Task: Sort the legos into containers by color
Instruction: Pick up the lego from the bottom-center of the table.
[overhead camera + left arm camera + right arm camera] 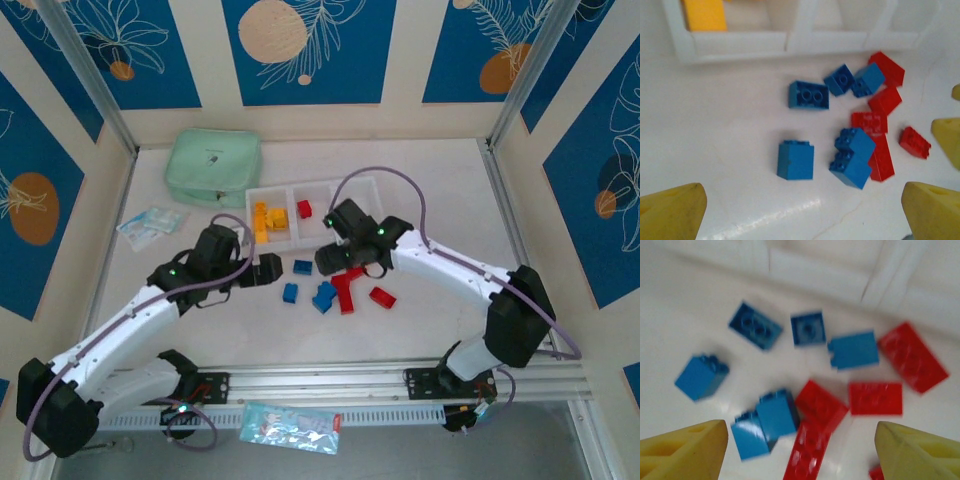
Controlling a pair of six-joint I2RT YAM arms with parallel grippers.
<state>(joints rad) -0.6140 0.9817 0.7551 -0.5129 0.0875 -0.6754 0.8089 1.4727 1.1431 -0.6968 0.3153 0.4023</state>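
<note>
Right gripper (800, 445) is hovering spread, empty, over loose red and blue legos (875, 397). Next is calling for pinching one, tray (275, 189) waiting at 12 o'clock.

The legos (795, 160) are smooth, slightly glossy plastic. The white tray (740, 44) looks like plastic too, and the tabletop (715, 125) is smooth with a faint sheen.

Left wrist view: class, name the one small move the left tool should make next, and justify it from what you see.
Probably lower the open left tool over the lone blue brick. It sits apart from the mixed cluster of blue and red bricks, almost centred between the tool's fingers, so closing there should not disturb the others.
</note>
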